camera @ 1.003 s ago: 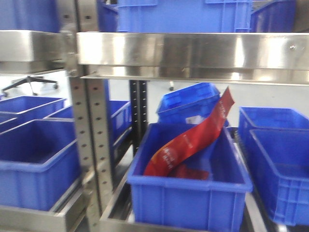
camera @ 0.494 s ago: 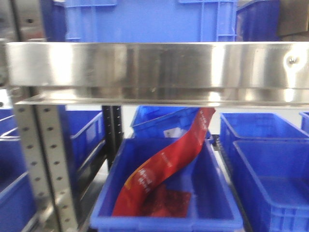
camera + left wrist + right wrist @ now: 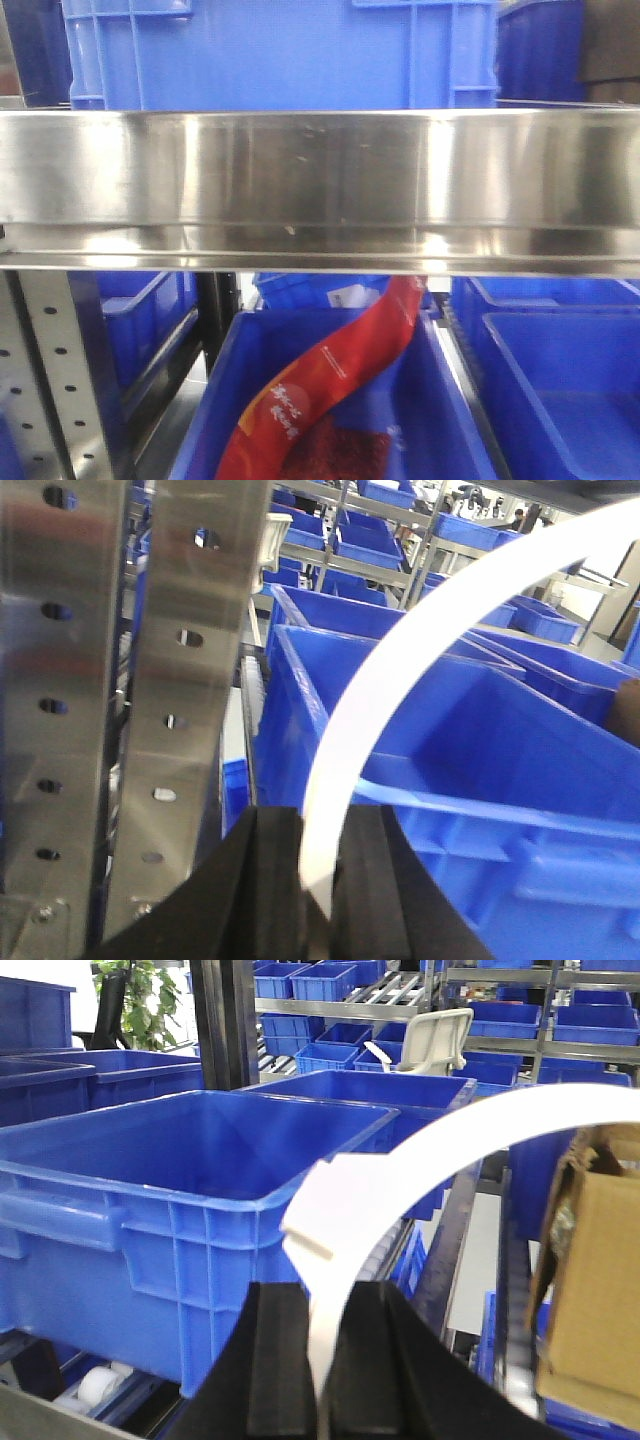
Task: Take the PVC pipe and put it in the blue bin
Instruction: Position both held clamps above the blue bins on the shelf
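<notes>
Pinching the white PVC pipe (image 3: pixel 345 740) tight in the left end effector (image 3: pixel 320 825), and the same in the right end effector (image 3: pixel 322 1305), beside a blue bin (image 3: pixel 120 1230). Seems light, smooth and springy, bent in an arc; best held near the ends. Cannot read the white writing on the red bag (image 3: pixel 340 358).

Front camera close against the steel shelf beam (image 3: pixel 320 190), facing straight into the rack, left wrist camera looking out along my left fingers (image 3: pixel 270 880), right wrist camera along my right fingers (image 3: pixel 275 1360), both sharing the arched PVC pipe (image 3: pixel 400 645).
</notes>
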Controlling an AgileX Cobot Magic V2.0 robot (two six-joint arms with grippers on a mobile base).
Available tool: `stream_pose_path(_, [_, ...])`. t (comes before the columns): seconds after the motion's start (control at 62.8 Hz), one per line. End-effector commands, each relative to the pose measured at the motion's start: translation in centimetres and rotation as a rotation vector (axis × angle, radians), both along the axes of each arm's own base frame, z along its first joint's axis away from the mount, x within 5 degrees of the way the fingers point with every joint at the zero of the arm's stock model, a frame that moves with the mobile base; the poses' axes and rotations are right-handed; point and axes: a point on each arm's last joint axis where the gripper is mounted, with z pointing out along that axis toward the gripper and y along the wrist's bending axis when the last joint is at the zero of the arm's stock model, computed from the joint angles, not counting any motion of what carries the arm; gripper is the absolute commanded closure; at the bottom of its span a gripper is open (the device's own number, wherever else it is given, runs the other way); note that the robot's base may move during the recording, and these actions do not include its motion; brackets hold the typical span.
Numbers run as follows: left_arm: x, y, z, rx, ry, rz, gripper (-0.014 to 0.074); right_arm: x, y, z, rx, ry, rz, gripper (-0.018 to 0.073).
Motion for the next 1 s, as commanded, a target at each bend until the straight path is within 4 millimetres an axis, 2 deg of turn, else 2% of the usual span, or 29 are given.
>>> stream_pose_path(0.0, [-0.1, -0.1, 0.3, -0.009, -0.025, -0.004, 0.0707, 0.0, 0.0, 0.2, -0.006, -0.026, -0.001, 0.0727])
stream_pose_path(0.844, [-0.1, -0.1, 0.3, -0.009, -0.025, -0.004, 0.0707, 0.0, 0.0, 0.2, -0.005, -0.028, 0.0, 0.0727])
stream_pose_path(0.987, [-0.1, -0.1, 0.4, -0.009, -0.029, -0.004, 0.0707, -0.2, 0.2, 1.5, 0.029, -0.162, 0.03, 0.0727])
